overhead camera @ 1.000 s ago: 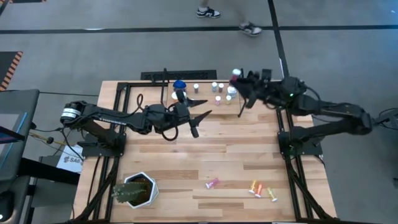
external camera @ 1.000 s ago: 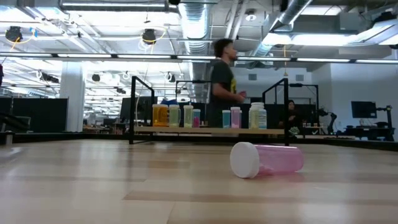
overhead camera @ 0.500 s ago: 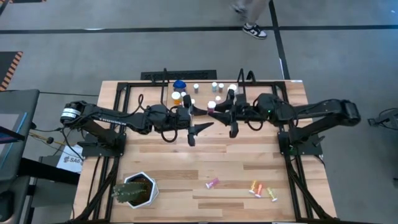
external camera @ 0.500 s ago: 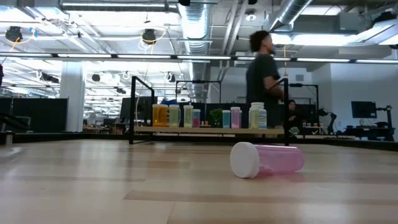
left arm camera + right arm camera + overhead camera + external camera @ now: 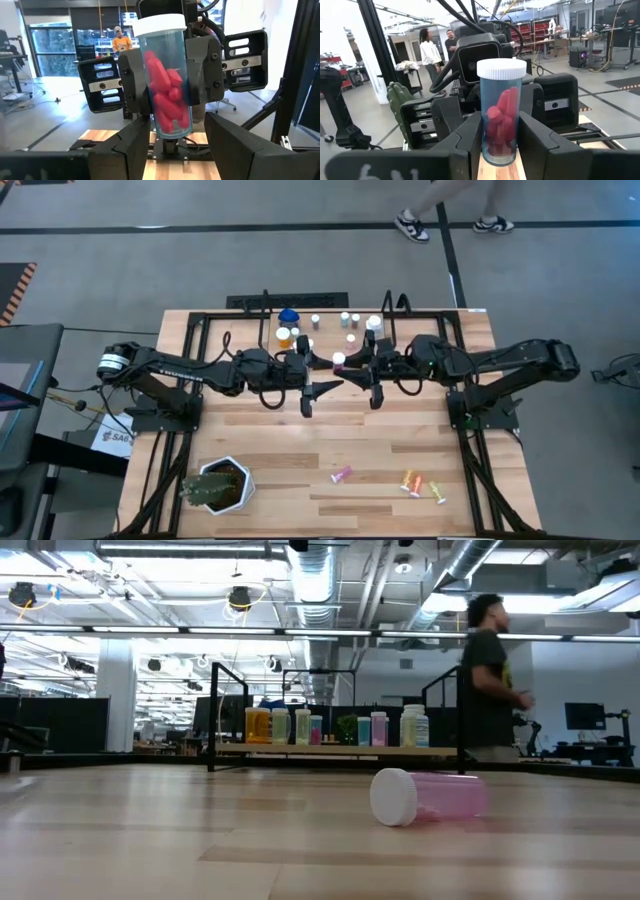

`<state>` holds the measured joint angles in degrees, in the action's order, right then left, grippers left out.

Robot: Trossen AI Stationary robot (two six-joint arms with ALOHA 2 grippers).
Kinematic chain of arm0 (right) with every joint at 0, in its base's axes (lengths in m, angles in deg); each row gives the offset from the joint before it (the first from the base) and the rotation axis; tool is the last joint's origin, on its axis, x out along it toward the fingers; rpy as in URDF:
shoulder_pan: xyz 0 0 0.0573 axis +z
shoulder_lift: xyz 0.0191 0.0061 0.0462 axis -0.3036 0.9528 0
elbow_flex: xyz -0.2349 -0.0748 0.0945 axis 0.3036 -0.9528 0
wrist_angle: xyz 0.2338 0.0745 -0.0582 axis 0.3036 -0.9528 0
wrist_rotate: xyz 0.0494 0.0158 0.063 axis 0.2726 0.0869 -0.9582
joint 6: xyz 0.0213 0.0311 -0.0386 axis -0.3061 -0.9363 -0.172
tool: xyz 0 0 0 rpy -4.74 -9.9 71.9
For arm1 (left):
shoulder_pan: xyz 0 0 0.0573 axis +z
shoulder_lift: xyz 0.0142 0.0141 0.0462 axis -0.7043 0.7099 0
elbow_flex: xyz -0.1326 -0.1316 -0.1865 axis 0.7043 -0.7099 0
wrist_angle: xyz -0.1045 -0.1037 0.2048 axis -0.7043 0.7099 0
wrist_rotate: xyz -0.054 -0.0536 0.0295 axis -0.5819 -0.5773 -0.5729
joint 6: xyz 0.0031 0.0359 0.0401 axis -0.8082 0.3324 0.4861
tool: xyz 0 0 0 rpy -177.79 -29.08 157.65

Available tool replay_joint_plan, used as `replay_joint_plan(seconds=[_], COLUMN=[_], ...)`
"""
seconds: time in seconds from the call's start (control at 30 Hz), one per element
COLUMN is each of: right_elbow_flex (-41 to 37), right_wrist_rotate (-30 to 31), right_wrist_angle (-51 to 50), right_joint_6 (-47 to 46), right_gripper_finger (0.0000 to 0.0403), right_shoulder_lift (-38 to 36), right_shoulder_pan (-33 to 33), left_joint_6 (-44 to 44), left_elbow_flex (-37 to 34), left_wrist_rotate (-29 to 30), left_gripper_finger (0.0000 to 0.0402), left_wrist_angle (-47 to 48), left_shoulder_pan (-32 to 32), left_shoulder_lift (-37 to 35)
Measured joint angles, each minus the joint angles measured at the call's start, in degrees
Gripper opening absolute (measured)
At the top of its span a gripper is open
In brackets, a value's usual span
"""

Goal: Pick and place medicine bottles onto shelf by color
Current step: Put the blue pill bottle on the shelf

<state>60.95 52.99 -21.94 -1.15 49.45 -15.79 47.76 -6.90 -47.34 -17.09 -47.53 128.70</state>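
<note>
The right tool (image 5: 352,367) has edged a touch closer to the left tool (image 5: 322,370) above mid-bench (image 5: 300,450), clamping a clear bottle (image 5: 501,112) of pink pills, upright, white cap on top. The left tool is part open, facing it.

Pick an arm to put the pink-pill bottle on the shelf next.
Left, probably. The right gripper is shut on the pink-pill bottle, but has brought it to the left gripper, which flanks it, fingers apart. The shelf sits just behind both, so reach looks equal.
</note>
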Motion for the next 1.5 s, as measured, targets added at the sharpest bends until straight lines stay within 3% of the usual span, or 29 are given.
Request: replay_joint_plan(seconds=[0.43, 0.77, 0.97, 1.23, 1.5], right_elbow_flex=[0.04, 0.07, 0.00, 0.56, 9.92], right_wrist_rotate=[-0.06, -0.02, -0.04, -0.04, -0.07], right_wrist_angle=[-1.91, -3.57, -6.60, -22.03, -46.87], right_joint_6=[-0.21, -0.23, -0.21, -0.78, -3.84], right_gripper_finger=[0.0123, 0.0126, 0.0170, 0.0263, 0.0271], right_shoulder_lift=[-0.02, -0.02, -1.04, -6.64, -5.15], right_shoulder_pan=[0.44, 0.87, 0.46, -0.15, 1.03], left_joint_6=[-0.16, -0.18, -1.21, -4.39, -14.52], left_elbow_flex=[-0.02, -0.02, -0.02, 0.13, 0.13], left_wrist_rotate=[-2.08, -2.14, -2.14, -2.74, -11.99], left_gripper_finger=[0.0078, 0.0081, 0.0078, 0.0078, 0.0079], left_wrist_angle=[0.94, 1.44, 2.98, 6.97, 24.21], left_shoulder_pan=[0.02, 0.02, 0.02, 0.02, 0.02], left_shoulder_lift=[0.00, 0.00, 0.00, -0.15, -0.13])
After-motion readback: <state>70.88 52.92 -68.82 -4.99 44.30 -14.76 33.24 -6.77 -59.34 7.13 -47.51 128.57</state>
